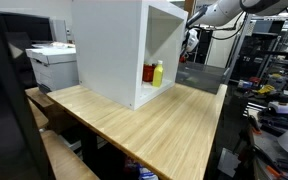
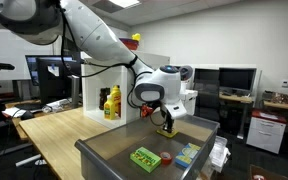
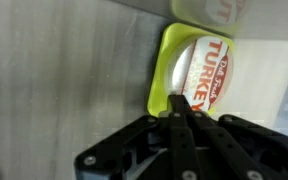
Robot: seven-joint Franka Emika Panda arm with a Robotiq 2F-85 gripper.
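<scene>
In the wrist view, the black two-fingered gripper (image 3: 181, 100) rises from the bottom centre of the frame with its fingers pressed together. Their tips meet at the lower rim of a yellow-green plastic packet with a round red-lettered turkey label (image 3: 199, 70). Whether that thin rim is caught between the tips cannot be told. The packet lies flat on the grey plastic floor (image 3: 64, 70), in the right half of the frame. Just past it, at the upper right edge, its pale reflection in the bin wall shows. In an exterior view, a grey plastic bin (image 2: 114, 150) fills the lower foreground. It holds a bright green flat packet (image 2: 145, 158) near the front and a blue-green flat packet (image 2: 187, 153) to its right. Behind these the gripper (image 2: 167, 127) points steeply down into the far part of the bin, on the white arm (image 2: 104, 45) that enters from the upper left. Farther back stands a light wooden table (image 2: 59, 125) bearing an open white box-shaped cabinet (image 2: 90, 90), with a yellow plastic bottle (image 2: 114, 102) inside.
</scene>
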